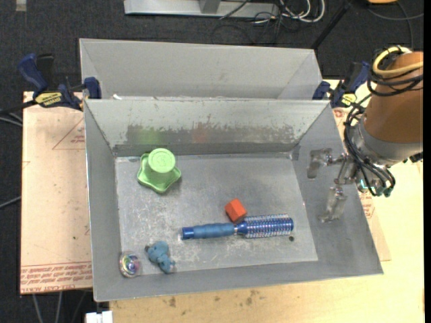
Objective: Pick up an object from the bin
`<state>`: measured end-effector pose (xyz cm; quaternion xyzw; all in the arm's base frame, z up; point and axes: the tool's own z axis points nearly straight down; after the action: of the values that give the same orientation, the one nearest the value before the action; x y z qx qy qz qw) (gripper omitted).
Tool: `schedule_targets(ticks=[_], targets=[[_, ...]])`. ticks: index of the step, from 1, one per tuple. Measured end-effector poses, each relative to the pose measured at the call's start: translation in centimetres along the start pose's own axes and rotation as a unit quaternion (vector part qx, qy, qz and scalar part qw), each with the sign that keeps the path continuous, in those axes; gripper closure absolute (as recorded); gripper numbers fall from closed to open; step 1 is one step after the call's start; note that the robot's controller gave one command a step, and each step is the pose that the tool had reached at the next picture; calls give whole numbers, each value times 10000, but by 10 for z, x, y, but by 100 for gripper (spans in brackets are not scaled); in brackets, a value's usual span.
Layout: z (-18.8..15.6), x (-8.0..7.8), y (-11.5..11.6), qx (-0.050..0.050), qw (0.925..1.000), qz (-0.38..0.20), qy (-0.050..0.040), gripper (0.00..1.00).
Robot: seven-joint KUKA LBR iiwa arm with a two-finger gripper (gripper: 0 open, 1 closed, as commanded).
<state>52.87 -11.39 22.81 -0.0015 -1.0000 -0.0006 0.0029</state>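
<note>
Five loose things lie on the floor of the grey bin [101, 200], and none is in the claw. In the near left corner sits a small shiny ball [129, 264]; what it is made of is hard to make out. Just beside it is a blue lump [160, 256], perhaps a little figure, its shape too small to tell. Toward the far left corner stands a green cup-like piece [159, 169] with a wavy foot, well apart from the rest.

Near the middle of the near edge lies a blue hairbrush [237, 229]. Its long axis runs left to right, handle to the left and bristle head to the right. An orange-red block [235, 210] sits touching or just beside it on the far side (which of the two I cannot tell).

Over the right sloping wall hangs the claw [325, 184], its two metal prongs seemingly apart with nothing between them, though cables above it hide part of it. By my judgement the brush head is the nearest thing, lying to the claw's left and slightly nearer the near edge.
</note>
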Motion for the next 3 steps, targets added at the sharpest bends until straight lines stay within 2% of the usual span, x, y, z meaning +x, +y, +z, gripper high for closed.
schedule_targets(ticks=[1,2,3], targets=[[145,23,31,-8,9912,-1325,-1,0],[157,36,63,12,9986,-524,-75,0],[159,39,63,3,9986,-530,-34,100]])
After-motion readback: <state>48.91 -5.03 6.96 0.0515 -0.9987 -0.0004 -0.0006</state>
